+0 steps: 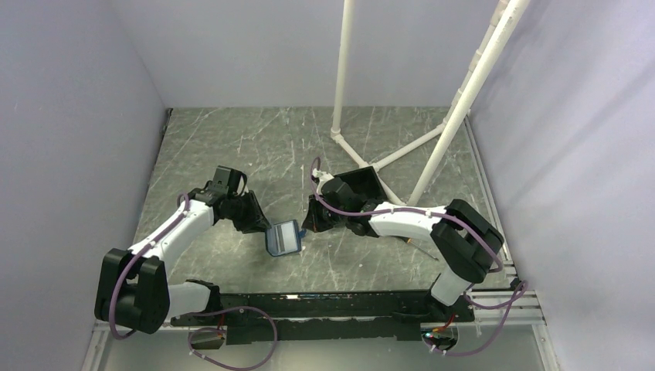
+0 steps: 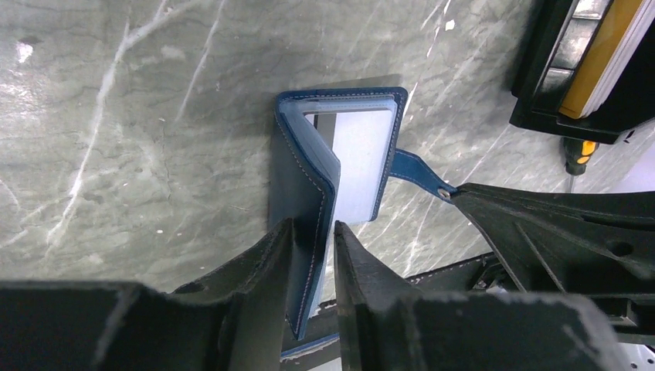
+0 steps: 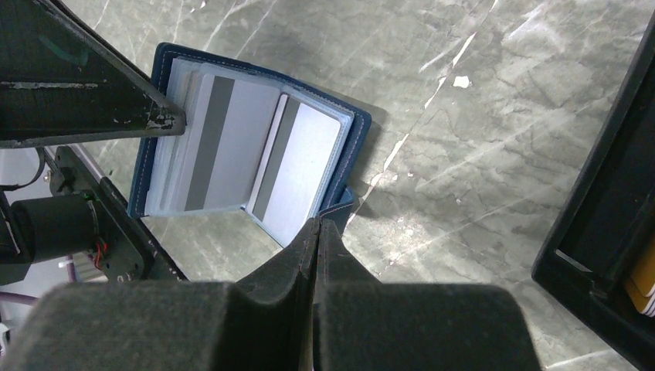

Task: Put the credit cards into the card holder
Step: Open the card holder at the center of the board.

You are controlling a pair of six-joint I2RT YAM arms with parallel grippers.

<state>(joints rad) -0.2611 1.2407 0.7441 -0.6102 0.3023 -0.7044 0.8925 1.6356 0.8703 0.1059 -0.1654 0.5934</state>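
Soft even overhead light, faint sheen on the marbled table [image 2: 116,154], dark jaws blurred close-up in wrist views

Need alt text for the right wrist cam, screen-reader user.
An open dark-blue card holder over a grey marbled table shows two whitish cards with grey stripes in its clear pocket. The right gripper, shut, meets its near corner; a left-gripper finger crosses the upper left, and a black box edges in at right.
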